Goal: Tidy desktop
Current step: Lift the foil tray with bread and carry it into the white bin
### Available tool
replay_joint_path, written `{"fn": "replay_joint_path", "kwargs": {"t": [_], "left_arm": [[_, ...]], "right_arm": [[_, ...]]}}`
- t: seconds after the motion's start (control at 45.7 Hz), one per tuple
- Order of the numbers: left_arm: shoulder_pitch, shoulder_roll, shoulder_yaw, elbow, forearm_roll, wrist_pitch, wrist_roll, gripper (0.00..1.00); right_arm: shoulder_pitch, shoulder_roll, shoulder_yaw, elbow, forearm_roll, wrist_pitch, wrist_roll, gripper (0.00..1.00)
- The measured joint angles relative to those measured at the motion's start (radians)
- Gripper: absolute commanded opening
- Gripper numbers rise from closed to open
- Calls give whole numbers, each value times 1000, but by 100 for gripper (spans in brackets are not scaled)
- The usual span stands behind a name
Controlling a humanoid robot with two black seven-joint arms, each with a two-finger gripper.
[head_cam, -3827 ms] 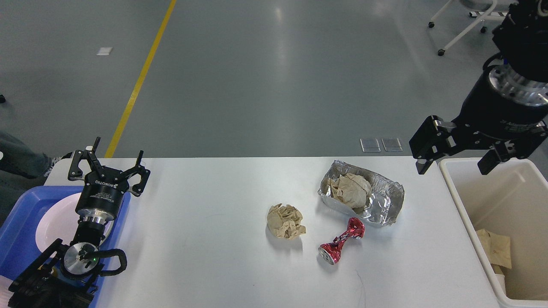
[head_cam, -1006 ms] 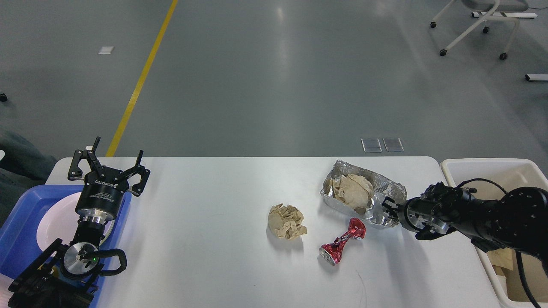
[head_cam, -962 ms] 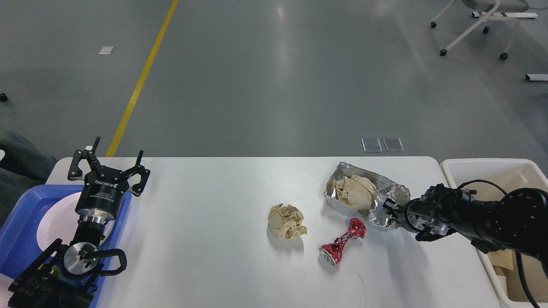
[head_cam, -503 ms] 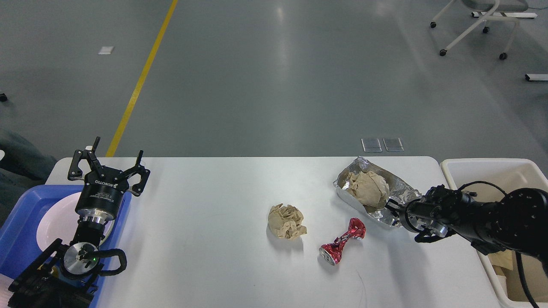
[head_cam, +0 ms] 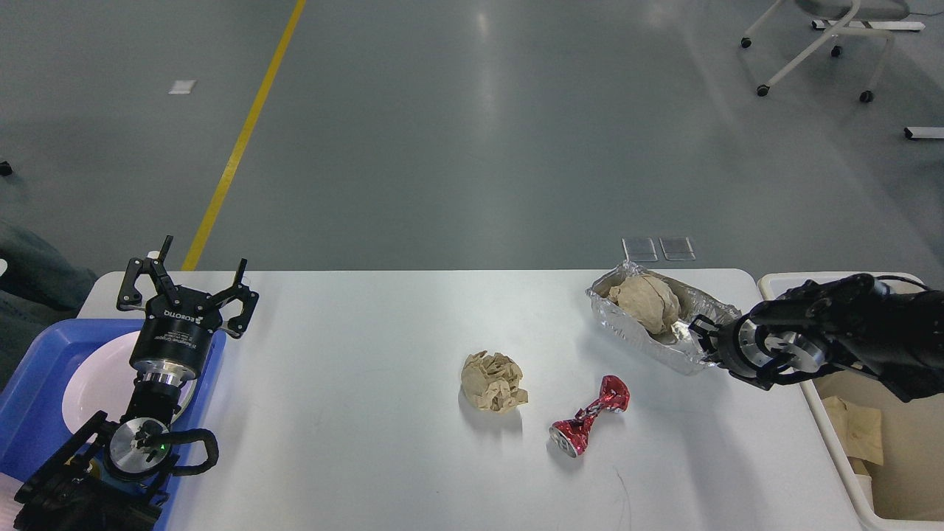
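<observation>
The white desktop (head_cam: 369,413) carries a crumpled brown paper ball (head_cam: 492,380) in the middle and a crushed red can (head_cam: 588,418) just right of it. A crumpled foil tray (head_cam: 649,335) with a brown paper wad (head_cam: 647,301) inside hangs tilted above the desktop's right end. My right gripper (head_cam: 700,337) is shut on the foil tray's right rim. My left gripper (head_cam: 186,284) stands open at the far left, above the blue tray, holding nothing.
A blue tray (head_cam: 29,383) with a white plate (head_cam: 92,387) sits at the left edge under my left arm. A cream bin (head_cam: 877,435) holding brown paper stands off the right end. A chair base (head_cam: 811,44) is on the floor behind.
My right gripper came down from above the bin, closed on the foil tray's right rim, and has lifted it up and to the right. The left arm has not moved.
</observation>
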Motion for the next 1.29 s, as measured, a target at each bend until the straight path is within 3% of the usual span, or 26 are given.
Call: {"fn": "replay_joint_path", "kwargs": {"t": [0.372, 0.481, 0.787, 0.984, 1.29], "left_arm": [[0, 0, 0, 0, 0, 0, 0, 96], [0, 0, -1, 0, 0, 0, 0, 96], [0, 0, -1, 0, 0, 0, 0, 96], [0, 0, -1, 0, 0, 0, 0, 96], [0, 0, 0, 0, 0, 0, -1, 96]], "right_arm": [[394, -276, -115, 329, 13, 124, 1, 0], [547, -272, -269, 419, 12, 132, 0, 0], [948, -97, -612, 655, 5, 209, 2, 0], [976, -115, -632, 667, 4, 237, 2, 0], [785, -352, -678, 522, 0, 162, 0, 0]]}}
